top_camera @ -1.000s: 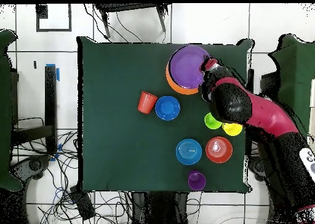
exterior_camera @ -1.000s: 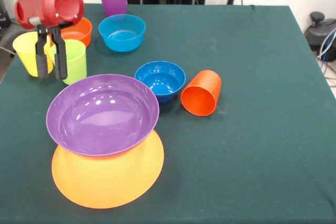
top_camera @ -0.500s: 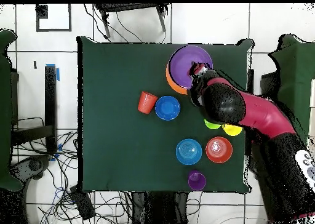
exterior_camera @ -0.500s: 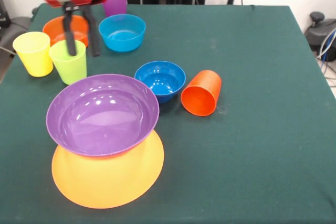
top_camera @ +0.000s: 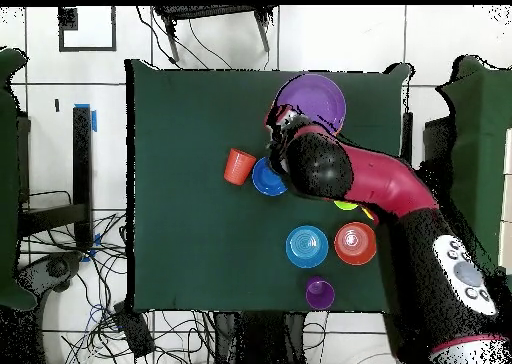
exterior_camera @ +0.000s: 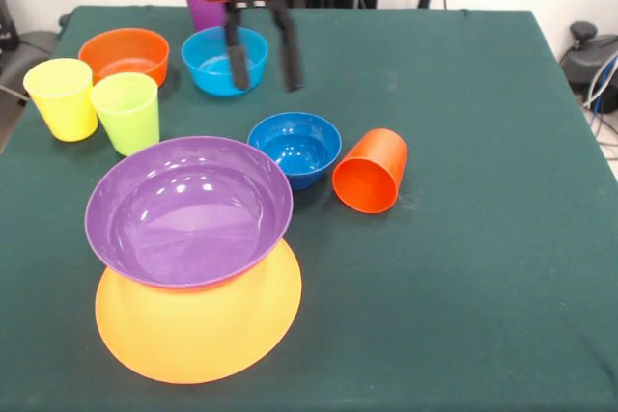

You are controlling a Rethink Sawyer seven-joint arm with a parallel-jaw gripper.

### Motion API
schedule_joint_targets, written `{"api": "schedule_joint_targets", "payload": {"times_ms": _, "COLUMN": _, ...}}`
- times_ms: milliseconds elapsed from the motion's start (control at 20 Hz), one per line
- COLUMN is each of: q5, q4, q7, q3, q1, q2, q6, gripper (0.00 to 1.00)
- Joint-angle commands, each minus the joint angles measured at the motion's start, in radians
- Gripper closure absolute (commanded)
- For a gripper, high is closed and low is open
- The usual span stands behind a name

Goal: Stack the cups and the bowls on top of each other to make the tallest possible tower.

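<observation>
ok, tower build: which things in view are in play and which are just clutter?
In play:
- purple bowl sitting on the yellow-orange bowl
- orange-red cup, on its side
- dark blue bowl, light blue bowl, orange bowl
- yellow cup, lime green cup, purple cup
- gripper, open, empty

Clutter:
- cables on the floor
- chair beyond the table

purple bowl (exterior_camera: 188, 209) sits upright and slightly tilted on the big yellow-orange bowl (exterior_camera: 198, 330). orange-red cup (exterior_camera: 371, 171) lies on its side just beside the dark blue bowl (exterior_camera: 294, 147). yellow cup (exterior_camera: 62, 97) and green cup (exterior_camera: 126, 112) stand side by side. orange bowl (exterior_camera: 124, 54), light blue bowl (exterior_camera: 217, 63) and purple cup (exterior_camera: 200, 9) are behind them.
</observation>
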Motion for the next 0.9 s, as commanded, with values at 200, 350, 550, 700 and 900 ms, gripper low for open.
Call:
{"api": "schedule_joint_targets", "payload": {"times_ms": 200, "q5": 0.108, "q4": 0.072, "q7": 0.203, "q3": -0.140, "q1": 0.160, "q2": 0.004, "q6": 0.116, "gripper": 0.00}}
{"api": "schedule_joint_targets", "payload": {"times_ms": 350, "q5": 0.121, "q4": 0.083, "q7": 0.194, "q3": -0.177, "q1": 0.182, "q2": 0.001, "q6": 0.104, "gripper": 0.00}}
{"api": "schedule_joint_targets", "payload": {"times_ms": 550, "q5": 0.142, "q4": 0.096, "q7": 0.198, "q3": -0.238, "q1": 0.221, "q2": -0.030, "q6": 0.130, "gripper": 0.00}}
{"api": "schedule_joint_targets", "payload": {"times_ms": 700, "q5": 0.165, "q4": 0.103, "q7": 0.197, "q3": -0.269, "q1": 0.246, "q2": -0.053, "q6": 0.163, "gripper": 0.00}}
{"api": "schedule_joint_targets", "payload": {"times_ms": 900, "q5": 0.179, "q4": 0.062, "q7": 0.259, "q3": -0.383, "q1": 0.348, "q2": -0.081, "q6": 0.177, "gripper": 0.00}}
